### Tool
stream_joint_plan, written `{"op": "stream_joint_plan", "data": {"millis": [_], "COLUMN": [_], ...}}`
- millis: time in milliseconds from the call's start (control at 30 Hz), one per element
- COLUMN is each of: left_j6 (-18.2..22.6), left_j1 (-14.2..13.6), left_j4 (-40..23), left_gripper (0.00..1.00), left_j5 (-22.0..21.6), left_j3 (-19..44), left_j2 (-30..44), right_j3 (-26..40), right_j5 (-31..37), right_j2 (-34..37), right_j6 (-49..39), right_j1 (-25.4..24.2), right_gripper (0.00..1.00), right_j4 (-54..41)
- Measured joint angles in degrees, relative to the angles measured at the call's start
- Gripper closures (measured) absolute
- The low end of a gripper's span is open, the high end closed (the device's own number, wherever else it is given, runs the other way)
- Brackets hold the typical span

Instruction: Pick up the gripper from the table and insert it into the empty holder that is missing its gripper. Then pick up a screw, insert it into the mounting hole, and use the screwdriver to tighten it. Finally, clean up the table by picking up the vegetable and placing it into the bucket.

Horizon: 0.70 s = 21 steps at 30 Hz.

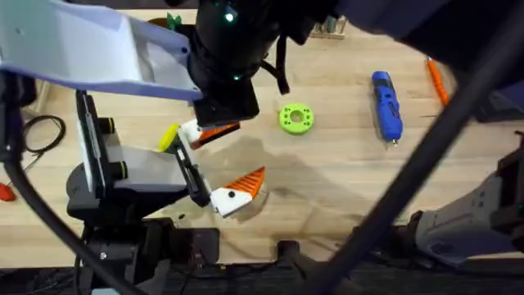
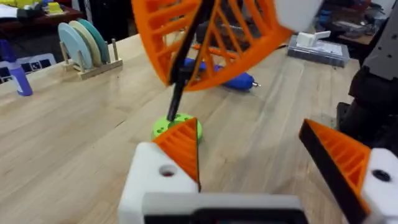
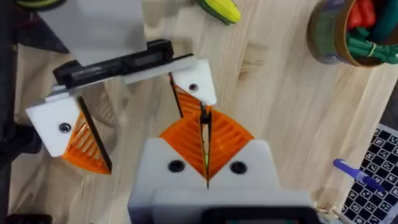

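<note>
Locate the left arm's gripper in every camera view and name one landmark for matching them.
Overhead: left gripper, open, left of centre on the table.
Left wrist: left gripper, its own spread fingers nearest the camera.
Right wrist: left gripper, open, just beyond the right arm's fingers.
Shared landmark: right gripper, shut on a thin black rod.

1. Overhead: bright, even light; soft shadows on tabletop (image 1: 344,180) under the arms.
2. Dark arm parts close to cam are big & blurred.
3. Left wrist: near orange pincer (image 2: 211,37) out of focus; bkgd dimmer.
4. Right wrist: well lit, foreground slightly soft.
</note>
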Motion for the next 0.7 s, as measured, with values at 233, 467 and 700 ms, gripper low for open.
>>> {"op": "stream_joint_plan", "data": {"millis": [233,467,700], "left_j6": [0.0,0.0,0.0], "left_j1": [0.0,0.0,0.0], "left_j4": [0.0,0.0,0.0], "left_gripper": [0.015,0.015,0.016], "left_j5": [0.0,0.0,0.0], "left_j3": [0.0,0.0,0.0], "left_j2": [0.01,0.0,0.0], "right_j3": [0.02,0.02,0.02], "right_j5": [-0.02,-0.01,-0.02], "right_j2": [1.1,2.19,2.25], "right_j6": [0.02,0.04,0.04], "right_j1": [0.0,0.24,0.57], "right_gripper": [0.995,0.995,0.995], "right_j4": [0.0,0.04,0.05]}}
